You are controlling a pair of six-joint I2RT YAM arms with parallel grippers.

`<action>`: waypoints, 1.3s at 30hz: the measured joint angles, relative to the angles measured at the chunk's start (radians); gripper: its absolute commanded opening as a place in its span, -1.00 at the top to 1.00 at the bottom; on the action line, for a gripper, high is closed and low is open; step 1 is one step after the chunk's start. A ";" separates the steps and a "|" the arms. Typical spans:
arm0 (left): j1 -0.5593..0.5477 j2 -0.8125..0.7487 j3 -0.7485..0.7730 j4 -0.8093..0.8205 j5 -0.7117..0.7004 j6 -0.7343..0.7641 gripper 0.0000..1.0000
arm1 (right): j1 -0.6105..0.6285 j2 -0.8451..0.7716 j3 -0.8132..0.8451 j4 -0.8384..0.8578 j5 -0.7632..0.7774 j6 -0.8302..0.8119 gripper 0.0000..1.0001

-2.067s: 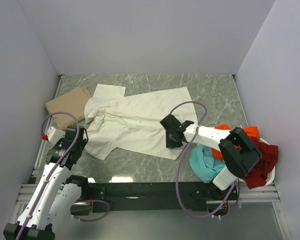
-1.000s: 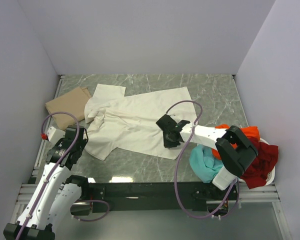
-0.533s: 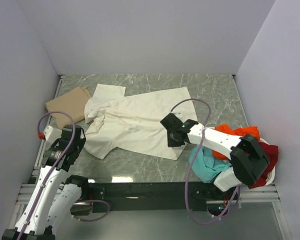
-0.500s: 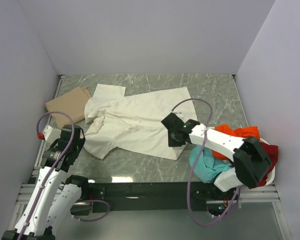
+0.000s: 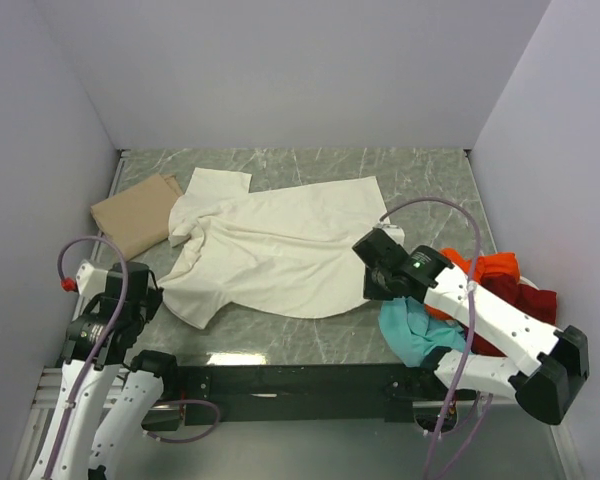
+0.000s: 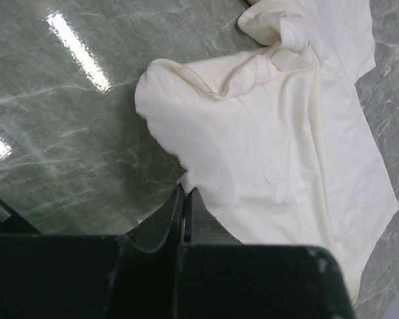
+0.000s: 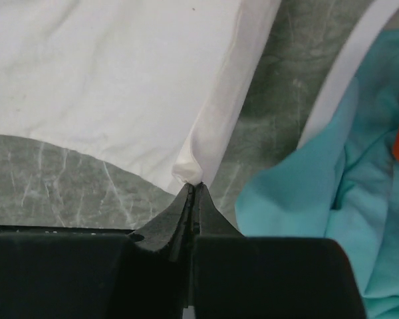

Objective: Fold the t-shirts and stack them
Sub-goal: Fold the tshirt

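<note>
Green marble table, walled on three sides, seen from above; clock directions refer to this view.

Shirts, five in all: one cream shirt spread at the centre, one tan shirt folded at 10 o'clock just beside it, and one teal, one orange and one dark red heaped at 4 o'clock around one white basket. Nothing is stacked yet.

The cream shirt's long axis runs roughly 9 to 3 o'clock, with the collar end at 9 and the hem at 3.

The right gripper is clamped on the near hem corner, at the shirt's 4 o'clock, and the rest of the cloth lies away from it toward 10 o'clock. A fold from here would likely carry that corner across toward the collar.

The left gripper has its fingers closed on the edge of the cream shirt. It is at the shirt's 8 o'clock, holding the cloth. The near sleeve is the part closest to it, so this arm is better placed for the collar end.
</note>
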 measured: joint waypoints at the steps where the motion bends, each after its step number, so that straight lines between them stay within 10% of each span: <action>1: 0.000 -0.005 0.006 -0.015 0.005 0.000 0.99 | 0.000 -0.015 0.000 -0.018 0.000 0.007 1.00; 18: 0.000 -0.058 0.149 -0.207 0.030 0.011 0.99 | 0.000 -0.187 -0.018 -0.215 -0.002 0.101 1.00; 39: 0.000 0.278 0.130 0.093 0.155 0.259 0.99 | -0.188 -0.074 -0.031 -0.073 -0.002 -0.002 1.00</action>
